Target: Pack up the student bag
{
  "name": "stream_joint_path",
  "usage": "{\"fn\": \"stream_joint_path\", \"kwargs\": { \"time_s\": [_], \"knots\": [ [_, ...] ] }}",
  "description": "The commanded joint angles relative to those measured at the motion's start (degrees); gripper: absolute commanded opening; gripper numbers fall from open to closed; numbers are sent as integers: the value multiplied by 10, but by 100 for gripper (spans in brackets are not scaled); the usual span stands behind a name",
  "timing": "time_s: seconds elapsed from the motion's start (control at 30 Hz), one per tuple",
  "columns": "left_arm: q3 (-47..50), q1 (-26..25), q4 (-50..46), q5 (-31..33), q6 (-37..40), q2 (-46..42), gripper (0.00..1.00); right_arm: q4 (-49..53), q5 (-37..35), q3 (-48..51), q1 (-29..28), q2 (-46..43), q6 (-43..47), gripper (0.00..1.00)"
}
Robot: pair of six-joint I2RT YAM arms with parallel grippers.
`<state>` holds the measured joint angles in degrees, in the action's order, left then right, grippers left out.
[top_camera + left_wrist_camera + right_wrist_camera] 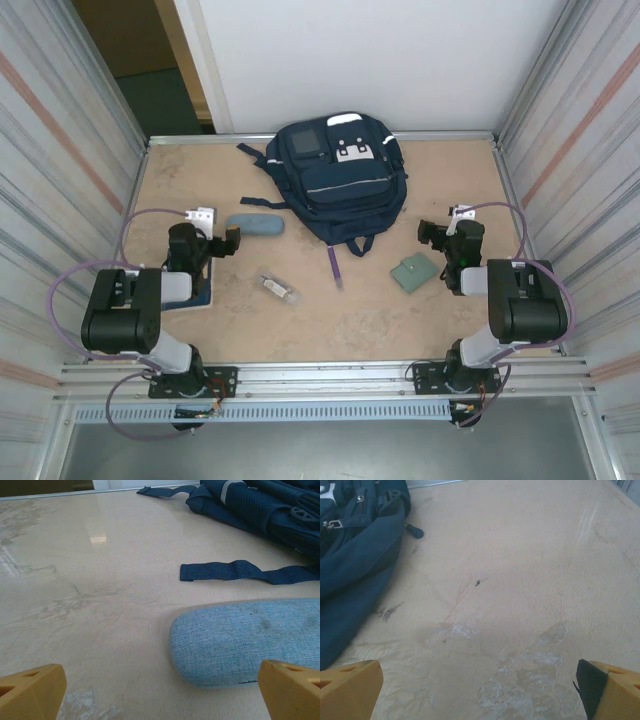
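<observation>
While every loose article lies out on the counter, packing is judged to be at its opening step, with nothing seen to be stowed.

Item 1, student bag: navy, front face up, at the far middle of the counter, straps trailing toward the arms. Its zips appear closed from above, though this cannot be told for certain. Its edge also shows at the top right of the left wrist view and at the left of the right wrist view.

Item 2, light blue fabric case: just left of the bag, apart from it, with a bag strap lying between them.

Item 3, small clear bottle: mid-counter, near the arms.

Item 4, green pouch: right of centre, beside the right arm.

Left jaws: spread wide, grasping nothing, fingertips low over the counter. The case lies just ahead, nearer the right-hand tip.

Right jaws: spread wide, grasping nothing, fingertips over bare counter beside the bag.

Step in hand, as judged: left approach to the case. The next move calls for centring the jaws across the case's narrow width before closing, and the bag will need an opening.
</observation>
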<state>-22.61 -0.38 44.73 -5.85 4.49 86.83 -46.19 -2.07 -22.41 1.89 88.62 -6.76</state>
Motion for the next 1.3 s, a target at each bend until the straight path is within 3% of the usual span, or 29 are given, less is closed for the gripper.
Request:
{"fn": "stream_joint_path", "kwargs": {
  "time_s": [0.0,0.93,1.03,1.13,1.27],
  "knots": [
    [-11,0,4,7,2,-1,99,1,-1,-10,1,-2,15,99],
    [-10,9,6,-12,-4,-3,99,-2,1,-7,4,-5,13,99],
    [-7,8,15,-11,-1,-10,99,41,-17,-17,-1,-35,11,99],
    [-36,-11,-106,-3,17,-82,99,139,-27,-41,-15,-104,19,99],
    [-65,-82,-200,66,45,-148,99,244,-14,-70,-26,-198,-16,99]
  ]
}}
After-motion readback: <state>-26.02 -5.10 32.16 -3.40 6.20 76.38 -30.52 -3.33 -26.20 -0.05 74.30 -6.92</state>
